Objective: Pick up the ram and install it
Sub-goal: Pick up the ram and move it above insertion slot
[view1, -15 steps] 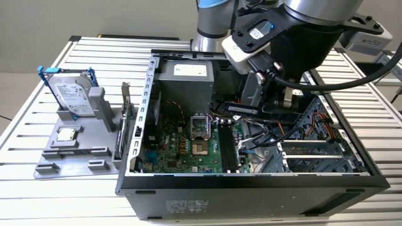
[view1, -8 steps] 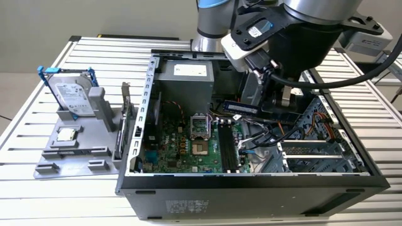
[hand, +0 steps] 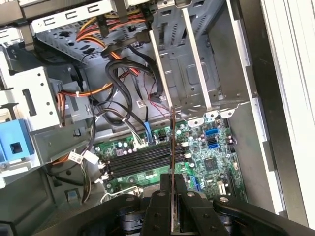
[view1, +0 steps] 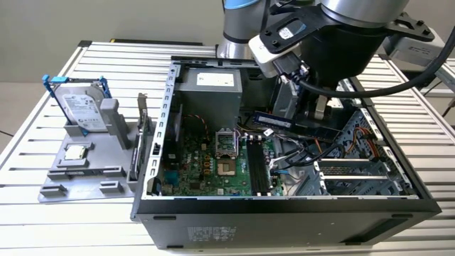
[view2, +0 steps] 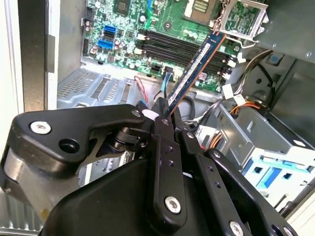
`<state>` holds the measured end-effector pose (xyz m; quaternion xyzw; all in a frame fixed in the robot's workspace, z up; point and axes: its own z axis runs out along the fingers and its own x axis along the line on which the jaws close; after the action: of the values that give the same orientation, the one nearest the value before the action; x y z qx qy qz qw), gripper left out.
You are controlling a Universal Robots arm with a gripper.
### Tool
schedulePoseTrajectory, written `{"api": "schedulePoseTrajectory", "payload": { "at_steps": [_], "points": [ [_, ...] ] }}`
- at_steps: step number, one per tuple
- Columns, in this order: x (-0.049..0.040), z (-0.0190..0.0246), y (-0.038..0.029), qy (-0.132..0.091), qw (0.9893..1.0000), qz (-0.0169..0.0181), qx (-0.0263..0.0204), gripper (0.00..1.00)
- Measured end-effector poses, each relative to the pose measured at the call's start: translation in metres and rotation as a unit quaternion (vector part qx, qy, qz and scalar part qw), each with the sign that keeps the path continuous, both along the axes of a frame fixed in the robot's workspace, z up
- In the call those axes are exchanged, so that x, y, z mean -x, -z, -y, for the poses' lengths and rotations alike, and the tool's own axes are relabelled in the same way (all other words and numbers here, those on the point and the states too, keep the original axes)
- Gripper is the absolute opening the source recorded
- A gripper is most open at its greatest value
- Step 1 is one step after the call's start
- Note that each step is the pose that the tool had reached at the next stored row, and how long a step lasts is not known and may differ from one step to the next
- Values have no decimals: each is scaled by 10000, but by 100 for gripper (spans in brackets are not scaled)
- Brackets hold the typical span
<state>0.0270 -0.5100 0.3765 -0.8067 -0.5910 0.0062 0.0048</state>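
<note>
The black finger gripper is clamping the middle of the ram, a slim, dark circuit-board stick with a white label. It is holding the stick in the air inside the open black computer tower case, above the green motherboard. In the second wrist view the stick is pointing at a slant toward the row of long black memory slots and is not touching them. In the first wrist view the stick is showing edge-on and is crossing the slots rather than running along them. The step in hand is therefore judged to be alignment: the board's long edge needs to lie parallel to one slot, level from end to end and centred between the slot's ends, before any downward pressure is applied. The bundle of black and blue cables is lying just beside the slots and could snag the stick.
</note>
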Motion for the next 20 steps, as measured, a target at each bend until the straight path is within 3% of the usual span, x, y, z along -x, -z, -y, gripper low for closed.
{"api": "schedulePoseTrajectory", "payload": {
  "at_steps": [6,11,15,20],
  "points": [
    [0,0,0,353,9994,0,0,0],
    [0,-1,-1,640,9980,0,1,0],
    [0,-1,0,892,9960,0,1,0],
    [0,-1,0,1206,9927,0,1,0]
  ]
}}
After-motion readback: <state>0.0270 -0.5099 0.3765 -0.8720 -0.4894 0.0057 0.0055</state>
